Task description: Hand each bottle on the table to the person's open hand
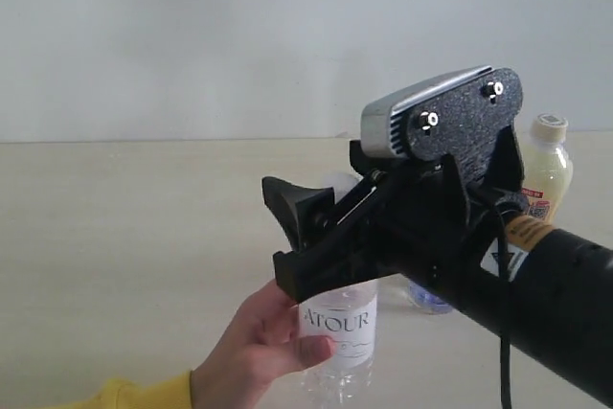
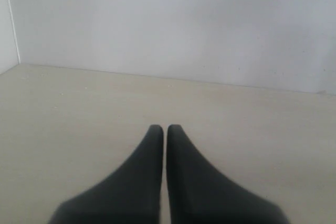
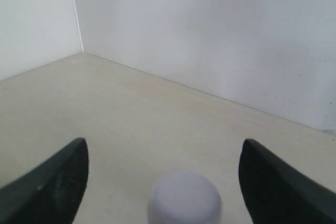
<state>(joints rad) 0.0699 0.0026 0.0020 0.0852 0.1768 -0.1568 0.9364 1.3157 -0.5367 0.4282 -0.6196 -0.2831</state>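
Observation:
A clear ribbed water bottle (image 1: 338, 342) with a white "ATOUR" label is held upright at the front, and the person's open hand (image 1: 251, 344), yellow cuff showing, is wrapped around its side. My right gripper (image 1: 321, 210) is open, its fingers spread wide on either side of the bottle's white cap (image 3: 184, 198) without touching it. The yellowish drink (image 1: 546, 168) stands at the back right on the table (image 1: 124, 237). Only the bluish base of a third bottle (image 1: 427, 298) shows behind my right arm. My left gripper (image 2: 164, 128) is shut, holds nothing, and is out of the exterior view.
My right arm (image 1: 536, 284) fills the right foreground and hides much of the table behind it. A pale wall (image 1: 192, 35) runs along the table's far edge, and a side wall (image 3: 31, 19) meets it at a corner.

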